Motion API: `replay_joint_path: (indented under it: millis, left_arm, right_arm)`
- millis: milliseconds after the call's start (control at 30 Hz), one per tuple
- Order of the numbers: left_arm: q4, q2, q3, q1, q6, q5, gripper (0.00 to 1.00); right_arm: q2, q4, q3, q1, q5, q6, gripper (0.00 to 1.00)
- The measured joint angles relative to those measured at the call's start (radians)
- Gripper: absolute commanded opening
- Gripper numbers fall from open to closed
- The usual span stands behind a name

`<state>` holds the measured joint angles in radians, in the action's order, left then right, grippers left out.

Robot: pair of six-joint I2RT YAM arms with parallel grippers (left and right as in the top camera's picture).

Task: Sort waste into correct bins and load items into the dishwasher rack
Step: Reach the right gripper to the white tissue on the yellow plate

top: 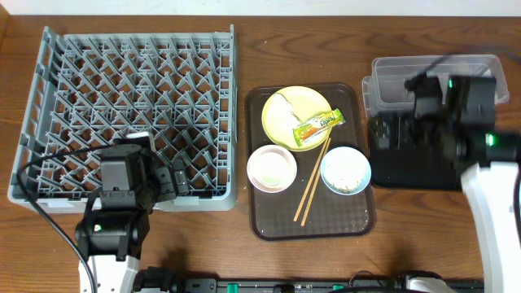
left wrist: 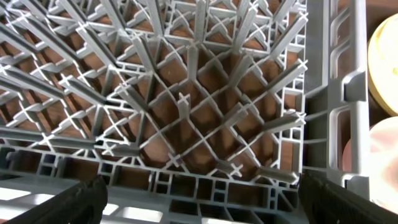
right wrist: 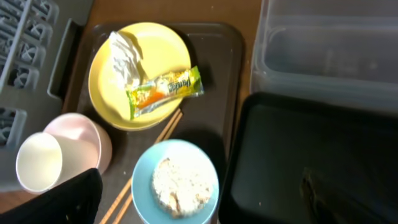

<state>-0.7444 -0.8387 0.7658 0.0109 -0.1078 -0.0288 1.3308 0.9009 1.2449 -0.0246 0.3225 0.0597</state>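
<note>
**Both arms hovering, jaws spread wide, nothing gripped**

The left arm is reaching up from the near-left and hanging over the near edge of the dishwasher rack (top: pixel 122 89). The left gripper (left wrist: pixel 199 206) is looking down at the rack's near-right corner, fingers fully spread.

Over on the right, the right arm is leaning in above the black tray (top: pixel 407 172). The clear tub (top: pixel 488 69) is sitting just beyond it on the far side. The right gripper (right wrist: pixel 199 202) is gaping wide too and holding nothing.

Between them, the brown serving tray (top: pixel 313 221) is carrying everything:
- **Far side:** the yellow plate (top: pixel 313 102), with the white scrap (right wrist: pixel 124 55) on it. The snack wrapper (top: pixel 317 124) is lying across the plate, long axis running near-left to far-right.
- **Middle:** the chopsticks (top: pixel 313 183) are lying side by side on much the same diagonal, far tips at the plate's rim.
- **Near-left:** the pink bowl (top: pixel 273 168).
- **Near-right:** the blue bowl (top: pixel 346 171), holding the crumbly leftovers (right wrist: pixel 180 183).
</note>
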Motion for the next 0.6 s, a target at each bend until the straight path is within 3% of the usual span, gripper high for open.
replay_joint_path:
  millis: [133, 300, 600]
  left_arm:
    - [-0.008, -0.005, 0.003, 0.000, 0.000, -0.010, 0.99]
    - [-0.008, -0.005, 0.004, 0.000, 0.000, -0.025, 0.99]
    - [-0.008, -0.006, 0.005, 0.000, 0.000, -0.034, 0.99]
  right_arm:
    - [0.106, -0.080, 0.050, 0.002, 0.079, -0.004, 0.98]
    - [0.169, -0.248, 0.051, 0.074, 0.142, -0.009, 0.80]
    - [0.339, -0.420, 0.063, 0.379, 0.038, -0.014, 0.53]
